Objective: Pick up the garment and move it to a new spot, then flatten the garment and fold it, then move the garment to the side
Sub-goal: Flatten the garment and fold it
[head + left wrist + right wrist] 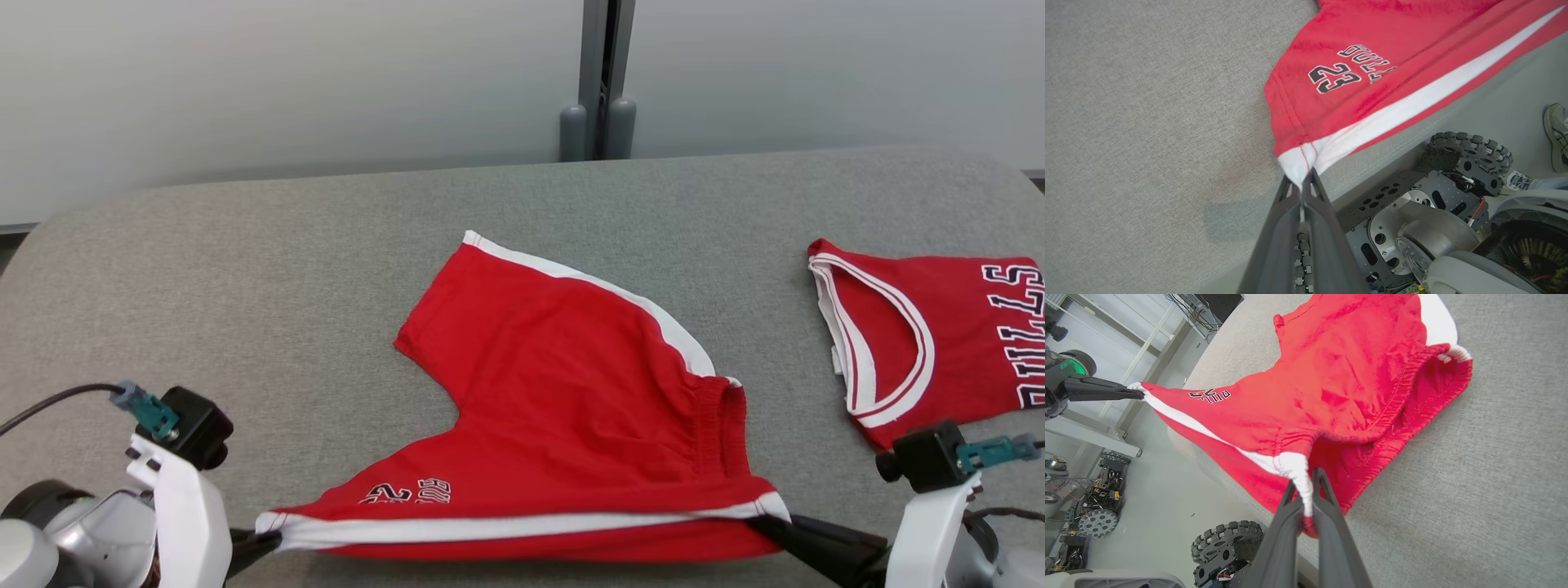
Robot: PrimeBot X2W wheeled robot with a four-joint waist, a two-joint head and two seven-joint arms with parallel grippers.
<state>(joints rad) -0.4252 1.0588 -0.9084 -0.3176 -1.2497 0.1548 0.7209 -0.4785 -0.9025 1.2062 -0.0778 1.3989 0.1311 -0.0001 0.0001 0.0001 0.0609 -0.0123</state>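
Red shorts point(563, 384) with white side stripes and a "23" print lie on the grey padded table point(326, 269), one leg pointing to the far side. The near edge is lifted and stretched taut between both grippers over the table's front edge. My left gripper point(273, 539) is shut on the white hem corner point(1300, 163) of the near leg. My right gripper point(771, 523) is shut on the white stripe at the waistband point(1300, 477). In the right wrist view the left gripper point(1137, 394) shows at the left, pulling the shorts point(1331, 396).
A red jersey point(931, 335) with white trim lies on the table's right end. The robot's wheeled base point(1453, 196) and a person's shoe point(1555, 134) are on the floor below the front edge. A grey post point(600, 82) stands behind the table.
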